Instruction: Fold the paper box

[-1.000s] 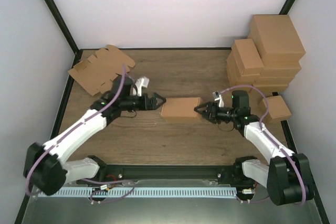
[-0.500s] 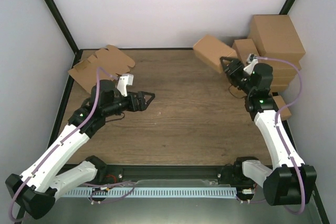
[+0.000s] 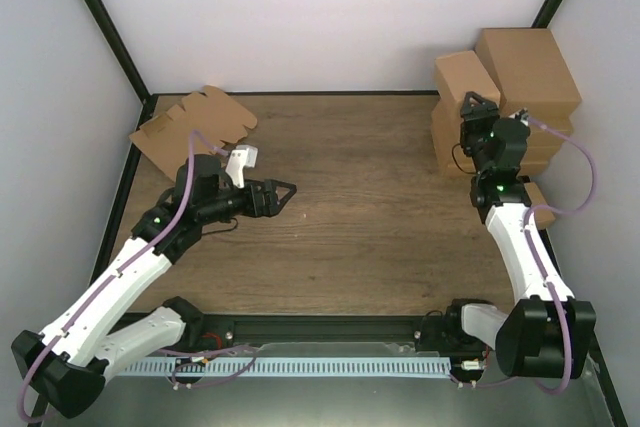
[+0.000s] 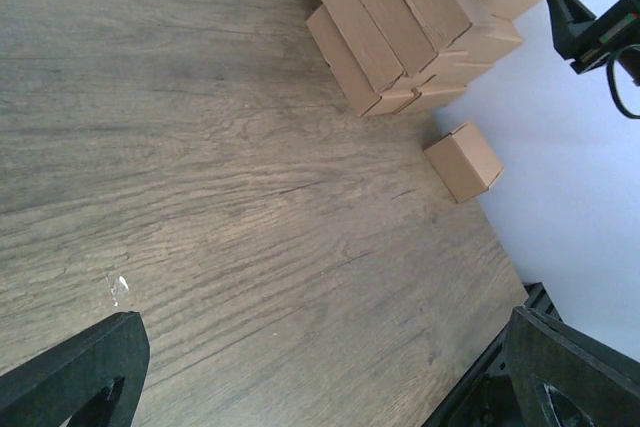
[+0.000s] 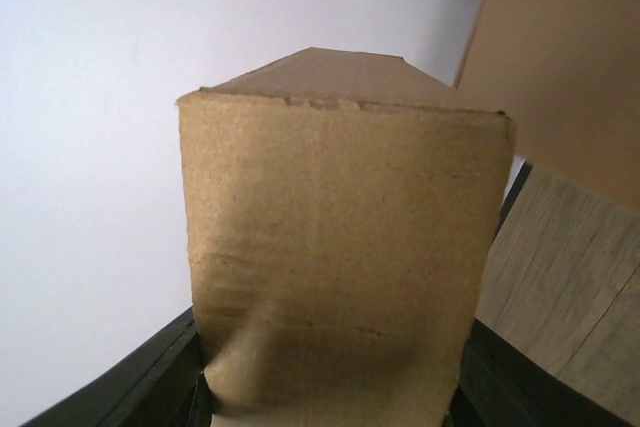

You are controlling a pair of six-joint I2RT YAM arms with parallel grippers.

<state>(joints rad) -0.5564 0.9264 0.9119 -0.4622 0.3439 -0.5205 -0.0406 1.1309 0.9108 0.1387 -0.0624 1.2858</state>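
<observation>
The paper box [image 3: 463, 77] is a closed, small brown cardboard box. My right gripper [image 3: 472, 107] is shut on it and holds it against the top left of the carton stack at the back right. In the right wrist view the box [image 5: 340, 247] fills the middle, squeezed between the dark fingers [image 5: 140, 387]. My left gripper [image 3: 285, 190] is open and empty over the left-middle of the table. Its fingertips [image 4: 70, 377] show at the bottom corners of the left wrist view, with bare wood between them.
A stack of bigger brown cartons [image 3: 525, 87] stands at the back right and also shows in the left wrist view [image 4: 410, 27]. A small closed box [image 3: 535, 205] sits at the right edge. A pile of flat notched blanks [image 3: 190, 132] lies at the back left.
My right gripper has carried the box from the table's middle up to the carton stack at the back right. My left gripper has stayed open and shifted slightly to the left.
</observation>
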